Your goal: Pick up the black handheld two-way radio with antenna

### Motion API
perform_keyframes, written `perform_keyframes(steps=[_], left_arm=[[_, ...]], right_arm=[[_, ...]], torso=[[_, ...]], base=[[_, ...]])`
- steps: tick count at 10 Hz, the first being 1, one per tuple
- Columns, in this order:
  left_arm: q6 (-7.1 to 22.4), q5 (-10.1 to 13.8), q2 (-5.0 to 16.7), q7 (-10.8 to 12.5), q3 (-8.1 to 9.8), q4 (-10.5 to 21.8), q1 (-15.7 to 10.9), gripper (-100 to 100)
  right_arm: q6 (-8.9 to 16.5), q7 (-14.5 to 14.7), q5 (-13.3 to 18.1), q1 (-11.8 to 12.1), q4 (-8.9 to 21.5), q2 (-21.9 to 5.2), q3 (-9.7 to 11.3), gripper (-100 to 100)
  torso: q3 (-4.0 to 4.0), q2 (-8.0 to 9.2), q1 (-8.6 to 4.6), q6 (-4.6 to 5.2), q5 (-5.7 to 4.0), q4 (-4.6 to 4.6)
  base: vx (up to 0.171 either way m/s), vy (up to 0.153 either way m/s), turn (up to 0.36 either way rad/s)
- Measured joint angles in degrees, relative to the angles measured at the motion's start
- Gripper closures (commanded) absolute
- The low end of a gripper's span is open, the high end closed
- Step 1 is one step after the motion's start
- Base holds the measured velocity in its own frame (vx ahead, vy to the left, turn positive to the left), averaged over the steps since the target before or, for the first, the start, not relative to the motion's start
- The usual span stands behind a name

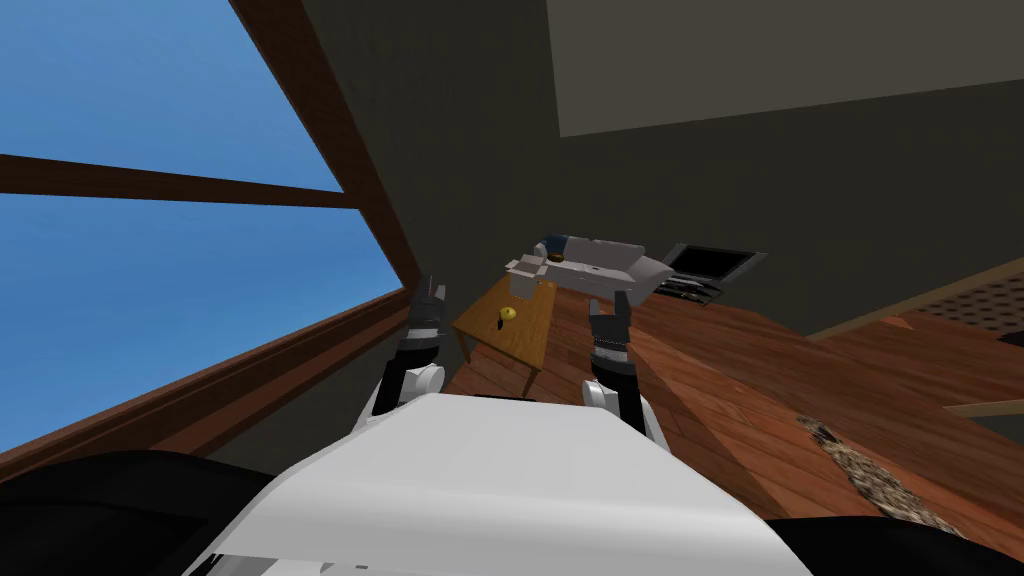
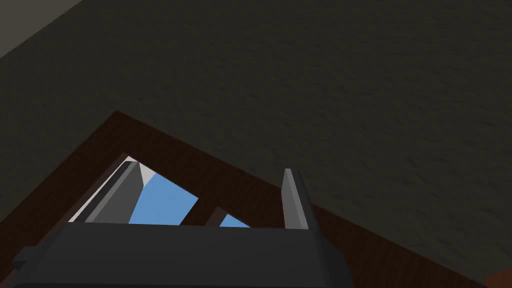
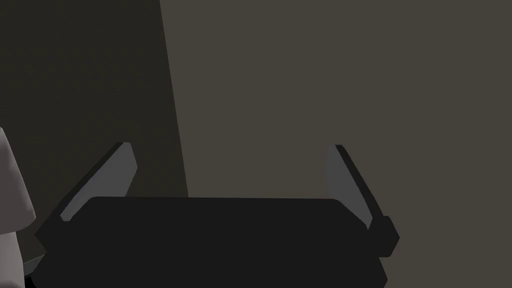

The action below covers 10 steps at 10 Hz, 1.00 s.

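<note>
A small wooden table (image 1: 525, 325) stands ahead of me on the wood floor. On it lie a yellow round object (image 1: 508, 313) and, right beside it, a small dark thing (image 1: 499, 326) too small to identify. My left gripper (image 1: 432, 290) is raised near the table's left side, by the window frame; in the left wrist view it (image 2: 212, 175) is open and holds nothing. My right gripper (image 1: 608, 305) is held up to the right of the table; the right wrist view has it (image 3: 232, 150) open and empty before a dark wall.
A pale box-like thing (image 1: 527, 268) sits at the table's far end. Beyond it stands a light grey sofa (image 1: 600, 262), with a dark flat unit (image 1: 710, 265) at the wall. A large window (image 1: 150, 250) runs along my left. A speckled rug strip (image 1: 870, 480) lies at the right.
</note>
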Motion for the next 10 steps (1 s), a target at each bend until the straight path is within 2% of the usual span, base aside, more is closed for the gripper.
perform_keyframes(steps=[2, 5, 8, 10], left_arm=[[0.46, -0.77, 2.82, -0.2, -0.2, 1.66, -0.47, -100], [1.94, -2.85, 7.21, -0.37, -0.29, 6.37, -2.02, -100], [3.83, -5.55, 10.23, -0.85, -0.98, 10.34, -2.66, -100], [4.4, -6.72, 11.05, -1.13, -1.23, 13.18, -3.68, -100]], right_arm=[[0.0, 0.0, 0.0, 0.0, 0.0, 0.0, 0.0, 0], [0.0, 0.0, 0.0, -0.01, 0.0, 0.0, 0.0, 0], [0.0, 0.0, 0.0, 0.0, 0.0, 0.0, 0.0, 0], [0.0, 0.0, 0.0, 0.0, 0.0, 0.0, 0.0, 0]], torso=[[0.01, 0.02, -0.01, 0.01, 0.0, 0.0], [0.03, 0.05, -0.04, 0.02, -0.01, 0.01], [0.03, 0.06, -0.03, 0.01, -0.01, 0.01], [0.02, 0.04, -0.02, 0.0, 0.0, 0.01]], base=[[-0.009, -0.007, -0.084], [-0.017, -0.014, -0.172], [-0.015, -0.009, -0.118], [-0.01, -0.01, -0.149]])
